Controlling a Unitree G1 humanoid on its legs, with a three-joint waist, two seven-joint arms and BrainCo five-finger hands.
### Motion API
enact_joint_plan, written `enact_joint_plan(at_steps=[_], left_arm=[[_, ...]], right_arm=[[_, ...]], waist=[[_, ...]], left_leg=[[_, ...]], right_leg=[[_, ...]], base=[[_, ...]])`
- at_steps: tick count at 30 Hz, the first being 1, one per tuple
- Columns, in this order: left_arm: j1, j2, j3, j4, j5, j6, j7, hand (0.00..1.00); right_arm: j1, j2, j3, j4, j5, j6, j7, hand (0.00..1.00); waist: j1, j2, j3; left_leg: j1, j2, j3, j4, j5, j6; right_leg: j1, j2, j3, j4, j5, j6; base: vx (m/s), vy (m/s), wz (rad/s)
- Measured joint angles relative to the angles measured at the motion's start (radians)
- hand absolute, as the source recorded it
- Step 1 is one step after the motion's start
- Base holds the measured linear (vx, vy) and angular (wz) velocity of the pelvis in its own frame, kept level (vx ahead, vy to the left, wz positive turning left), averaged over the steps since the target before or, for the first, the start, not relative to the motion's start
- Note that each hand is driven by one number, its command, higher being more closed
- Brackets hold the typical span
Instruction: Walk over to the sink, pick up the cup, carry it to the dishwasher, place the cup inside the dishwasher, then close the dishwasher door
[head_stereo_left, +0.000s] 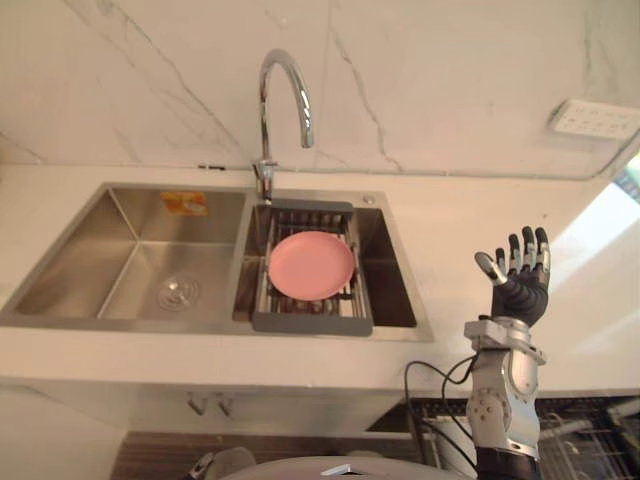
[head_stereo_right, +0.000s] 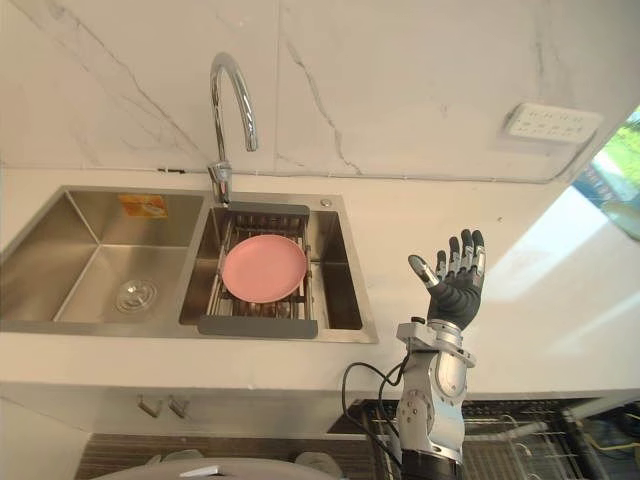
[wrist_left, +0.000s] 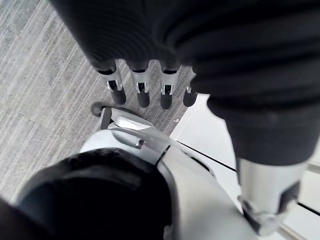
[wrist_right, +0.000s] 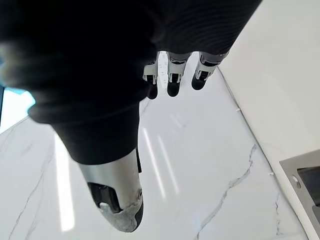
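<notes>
Your right hand (head_stereo_left: 520, 285) is hovering open, fingers straight, over the table (head_stereo_left: 480, 215) beside the sink (head_stereo_left: 130, 215). Your left hand (wrist_left: 142, 90) is hanging open toward the floor (wrist_left: 40, 100). The sink's rack (head_stereo_left: 310, 322) is carrying a pink plate (head_stereo_left: 311, 265); where the cup is, I cannot tell. Risk: reaching without a confirmed target, you may be grabbing the plate.

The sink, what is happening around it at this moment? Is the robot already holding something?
The robot stands in front of the sink, and nothing is picked up yet. Its right hand is raised above the counter, to the right of the sink, with straight fingers, holding nothing. Its left hand hangs low over the floor, also open and empty. In the right basin a pink plate lies on a grey drain rack, in front of the faucet.
</notes>
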Motion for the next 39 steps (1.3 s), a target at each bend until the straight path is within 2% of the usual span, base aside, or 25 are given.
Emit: enact_joint_plan(at_steps=[1, 2, 3, 4, 6, 8, 14, 16, 17, 20, 23, 28, 31, 33, 34, 36, 37, 39], left_arm=[[0.0, -0.01, -0.001, 0.0, 0.0, -0.002, -0.003, 0.0], [0.001, -0.021, 0.001, 0.001, 0.0, -0.004, -0.006, 0.0], [0.001, -0.017, -0.002, 0.001, 0.002, -0.003, -0.012, 0.0], [0.0, -0.013, -0.003, 0.001, 0.003, 0.0, -0.016, 0.0], [-0.009, -0.002, -0.003, 0.001, 0.014, 0.008, -0.02, 0.0], [-0.015, 0.006, -0.004, 0.0, 0.022, 0.016, -0.021, 0.0], [-0.018, 0.006, -0.01, -0.001, 0.02, 0.022, -0.017, 0.0], [-0.017, 0.005, -0.01, -0.001, 0.02, 0.02, -0.016, 0.0], [-0.011, 0.006, -0.01, 0.0, 0.021, 0.018, -0.016, 0.0], [-0.011, 0.006, -0.009, 0.0, 0.021, 0.018, -0.016, 0.0], [-0.011, 0.006, -0.003, 0.001, 0.017, 0.026, -0.004, 0.0], [-0.018, 0.0, 0.044, -0.002, -0.042, 0.09, 0.084, 0.0], [-0.019, -0.002, 0.081, 0.0, -0.034, 0.115, 0.167, 0.0], [-0.026, 0.001, 0.083, -0.001, -0.015, 0.156, 0.198, 0.0], [-0.03, 0.003, 0.083, -0.002, -0.006, 0.171, 0.2, 0.0], [-0.039, 0.003, 0.075, -0.002, 0.117, 0.201, 0.154, 0.0], [-0.042, 0.003, 0.07, -0.004, 0.149, 0.201, 0.139, 0.0], [-0.052, 0.01, 0.036, -0.013, 0.178, 0.19, 0.142, 0.0]], right_arm=[[-0.001, -0.01, 0.0, 0.0, 0.0, -0.001, -0.001, 0.0], [0.0, -0.031, 0.001, 0.013, -0.001, 0.0, -0.014, 0.0], [0.002, -0.031, 0.0, 0.019, 0.0, 0.002, -0.037, 0.0], [0.002, -0.031, -0.001, 0.017, 0.0, 0.001, -0.042, 0.0], [-0.001, -0.031, -0.001, 0.015, 0.002, -0.002, -0.043, 0.0], [-0.001, -0.027, 0.001, 0.015, 0.002, 0.002, -0.04, 0.0], [-0.014, -0.022, 0.012, 0.016, 0.007, 0.004, -0.006, 0.0], [-0.014, -0.022, 0.017, 0.016, 0.061, 0.016, 0.042, 0.0], [-0.024, -0.025, 0.12, 0.017, 0.079, 0.042, 0.164, 0.0], [-0.024, -0.025, 0.12, 0.017, 0.079, 0.042, 0.164, 0.0], [-0.028, -0.026, 0.127, 0.017, 0.082, 0.045, 0.164, 0.0], [-0.107, -0.031, 0.13, 0.017, 0.109, 0.118, 0.158, 0.0], [-0.144, -0.055, 0.128, 0.019, 0.047, 0.213, 0.161, 0.0], [-0.163, -0.131, 0.129, 0.028, -0.052, 0.3, 0.188, 0.0], [-0.172, -0.159, 0.13, 0.034, -0.079, 0.321, 0.205, 0.0], [-0.232, -0.269, 0.138, 0.089, -0.19, 0.382, 0.289, 0.0], [-0.251, -0.297, 0.145, 0.104, -0.22, 0.391, 0.312, 0.0], [-0.326, -0.407, 0.189, 0.139, -0.345, 0.391, 0.401, 0.0]], waist=[[-0.003, 0.017, 0.001], [-0.004, 0.035, 0.001], [-0.009, 0.023, -0.004], [-0.015, 0.018, -0.008], [-0.025, 0.008, -0.011], [-0.025, -0.001, -0.006], [-0.023, -0.002, -0.005], [-0.023, -0.002, -0.006], [-0.021, -0.004, -0.022], [-0.02, -0.005, -0.022], [-0.005, -0.005, -0.022], [0.013, -0.016, -0.02], [0.033, -0.023, -0.024], [0.034, -0.023, -0.024], [0.032, -0.023, -0.024], [0.024, -0.026, -0.026], [0.023, -0.027, -0.028], [0.012, -0.031, -0.03]], left_leg=[[0.002, 0.003, -0.002, -0.062, 0.05, -0.009], [0.016, 0.003, -0.004, -0.121, 0.158, -0.038], [0.039, -0.024, 0.002, -0.185, 0.175, -0.033], [0.049, -0.035, 0.006, -0.224, 0.186, -0.037], [0.082, -0.07, 0.021, -0.33, 0.237, -0.023], [0.094, -0.085, 0.024, -0.364, 0.256, -0.007], [0.123, -0.101, 0.025, -0.399, 0.256, -0.005], [0.131, -0.1, 0.027, -0.408, 0.258, -0.006], [0.13, -0.09, 0.055, -0.426, 0.27, -0.01], [0.13, -0.09, 0.054, -0.426, 0.27, -0.01], [0.129, -0.089, 0.049, -0.426, 0.271, -0.01], [0.105, -0.087, 0.016, -0.426, 0.286, -0.01], [0.09, -0.083, 0.008, -0.426, 0.284, -0.02], [0.085, -0.083, 0.006, -0.426, 0.283, -0.021], [0.084, -0.083, 0.007, -0.426, 0.283, -0.022], [0.082, -0.083, 0.014, -0.426, 0.287, -0.016], [0.082, -0.082, 0.018, -0.426, 0.287, -0.016], [0.081, -0.082, 0.025, -0.421, 0.287, -0.016]], right_leg=[[0.002, 0.002, -0.004, 0.001, -0.004, 0.007], [0.005, 0.001, -0.001, 0.0, -0.01, 0.02], [0.011, -0.02, 0.001, -0.021, -0.005, 0.036], [0.013, -0.029, -0.001, -0.035, 0.0, 0.044], [0.013, -0.052, -0.001, -0.068, 0.023, 0.065], [0.016, -0.062, -0.002, -0.08, 0.029, 0.074], [0.039, -0.072, -0.008, -0.104, 0.026, 0.085], [0.041, -0.07, -0.008, -0.11, 0.026, 0.085], [0.045, -0.051, 0.013, -0.162, 0.065, 0.081], [0.046, -0.051, 0.013, -0.162, 0.065, 0.081], [0.047, -0.052, 0.008, -0.162, 0.065, 0.081], [0.046, -0.056, -0.041, -0.174, 0.064, 0.085], [0.044, -0.065, -0.112, -0.191, 0.065, 0.08], [0.042, -0.067, -0.127, -0.193, 0.067, 0.081], [0.04, -0.067, -0.127, -0.193, 0.068, 0.082], [0.034, -0.068, -0.124, -0.188, 0.082, 0.086], [0.031, -0.069, -0.121, -0.188, 0.084, 0.085], [0.026, -0.069, -0.119, -0.187, 0.089, 0.088]], base=[[0.12, 0.127, -0.01], [0.14, 0.144, -0.02], [0.14, 0.142, 0.0], [0.12, 0.114, 0.09], [0.12, 0.094, 0.05], [0.12, 0.067, 0.05], [0.06, 0.028, 0.01], [0.0, 0.0, 0.0], [0.0, 0.0, 0.0], [0.0, 0.0, 0.0], [0.0, 0.0, 0.02], [-0.03, -0.006, 0.22], [-0.05, -0.019, 0.09], [-0.01, -0.005, 0.02], [0.0, 0.0, 0.0], [0.03, -0.011, -0.08], [0.03, -0.006, -0.15], [0.03, -0.006, -0.12]])
